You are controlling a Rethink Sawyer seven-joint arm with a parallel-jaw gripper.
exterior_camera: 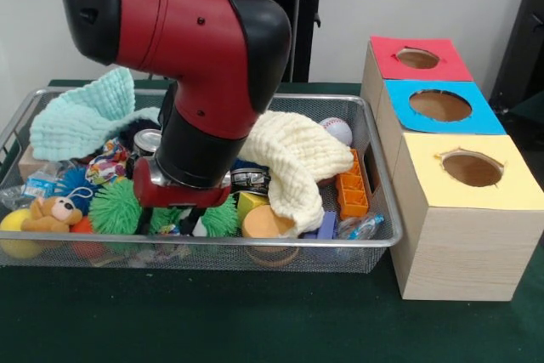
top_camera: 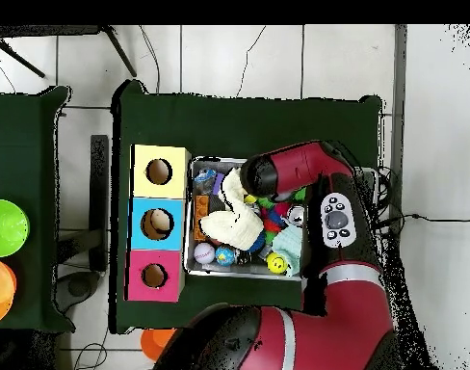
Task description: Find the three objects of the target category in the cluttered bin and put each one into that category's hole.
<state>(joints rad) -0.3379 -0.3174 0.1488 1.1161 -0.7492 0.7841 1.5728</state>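
Dark green cloth covers the table (exterior_camera: 255, 329); a plain pale wall stands behind it, and the overhead view shows a light tiled floor (top_camera: 277, 58) around it. The wide, shallow silver wire-mesh bin (exterior_camera: 378, 210) lies on the cloth, with three light wood-grain boxes at its 3 o'clock side in the front view: the round hole with the yellow paper surround (exterior_camera: 472, 167) nearest the camera, a blue-surround hole (exterior_camera: 440, 105) behind it, and a red-surround hole (exterior_camera: 417, 58) farthest.

The red and black arm (exterior_camera: 195, 48) descends into the bin's middle; its gripper (exterior_camera: 189, 218) is sunk among the toys, and its fingers are apart. A small white fabric bundle with coloured patches (exterior_camera: 108, 161) lies at the arm's 9 o'clock, beside a silver can (exterior_camera: 148, 139).

A cream waffle cloth (exterior_camera: 297, 159) drapes at 3 o'clock, and a mint cloth (exterior_camera: 85, 116) lies at 10 o'clock. Green spiky rubber balls (exterior_camera: 115, 207), a teddy bear (exterior_camera: 53, 212), a baseball (exterior_camera: 337, 130) and an orange block (exterior_camera: 351, 186) crowd round.
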